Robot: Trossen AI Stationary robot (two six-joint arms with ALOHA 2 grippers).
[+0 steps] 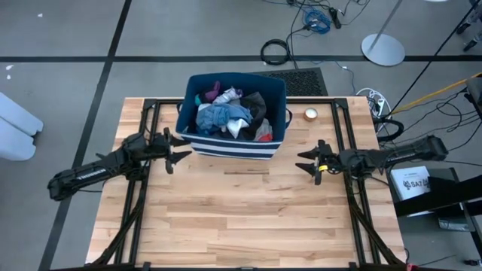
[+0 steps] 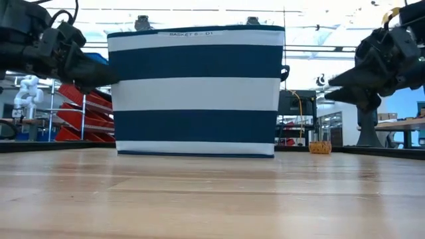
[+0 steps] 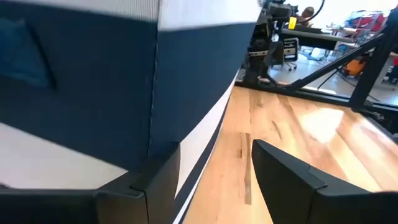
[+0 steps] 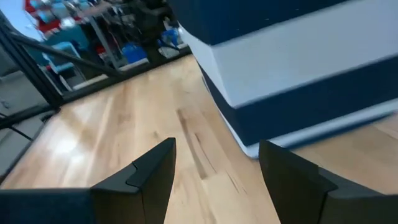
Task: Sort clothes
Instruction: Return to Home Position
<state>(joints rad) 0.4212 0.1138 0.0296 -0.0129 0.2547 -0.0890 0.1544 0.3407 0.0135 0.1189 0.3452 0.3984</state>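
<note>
Clearance is mattering most here. Left gripper [image 1: 179, 150] is hanging open and empty just beside the striped bin's [image 1: 226, 147] front corner, seemingly not touching, so drawing straight away from that wall is looking safest. Right gripper [image 1: 305, 162] is hovering open and empty, farther from the bin. Clothes [image 1: 230, 117] are lying heaped inside it, beyond both grippers.

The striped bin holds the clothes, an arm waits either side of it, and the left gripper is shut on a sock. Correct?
No: the left gripper is open and holds nothing, as the left wrist view shows. The rest holds.
</note>
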